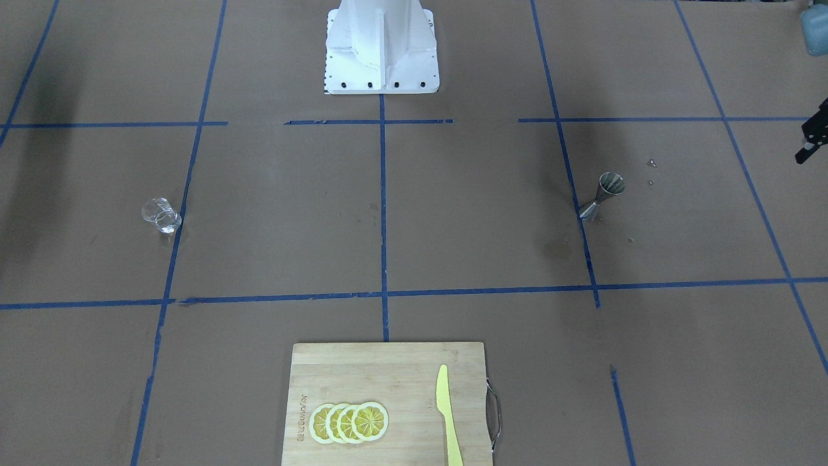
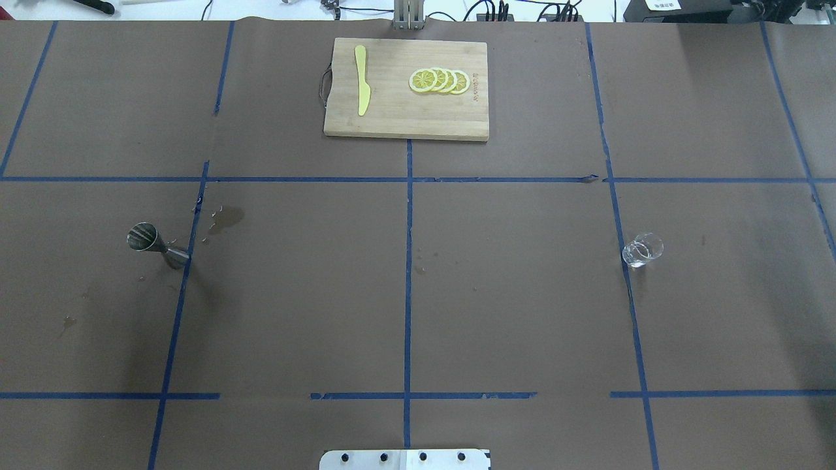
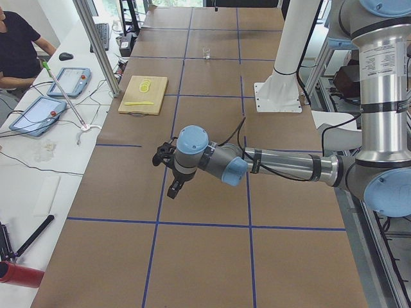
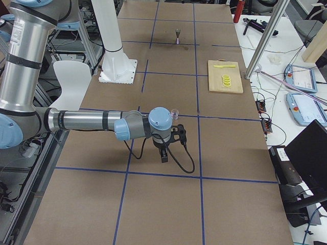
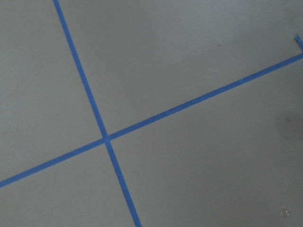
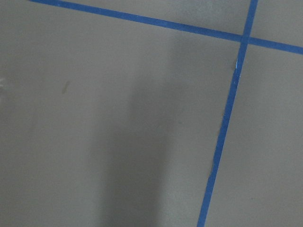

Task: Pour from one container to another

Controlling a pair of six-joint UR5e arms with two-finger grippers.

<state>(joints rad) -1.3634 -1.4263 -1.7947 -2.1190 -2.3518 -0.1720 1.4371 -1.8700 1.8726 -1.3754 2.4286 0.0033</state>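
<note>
The small clear glass tumbler (image 1: 162, 215) (image 2: 643, 250) stands upright on the brown paper on the robot's right side, next to a blue tape line. The steel hourglass jigger (image 1: 603, 195) (image 2: 157, 245) stands upright on the left side. They are far apart. My left gripper (image 1: 812, 139) (image 3: 174, 189) only clips the front view's edge, beyond the jigger. My right gripper (image 4: 163, 153) hangs near the glass (image 4: 175, 114), apart from it. I cannot tell whether either gripper is open or shut. Both wrist views show only paper and tape.
A wooden cutting board (image 2: 392, 124) with lemon slices (image 2: 439, 80) and a yellow knife (image 2: 362, 88) lies at the far middle edge. The robot base (image 1: 381, 58) is at the near middle. Wet spots (image 2: 225, 219) mark the paper by the jigger. An operator (image 3: 16, 45) sits beside the table.
</note>
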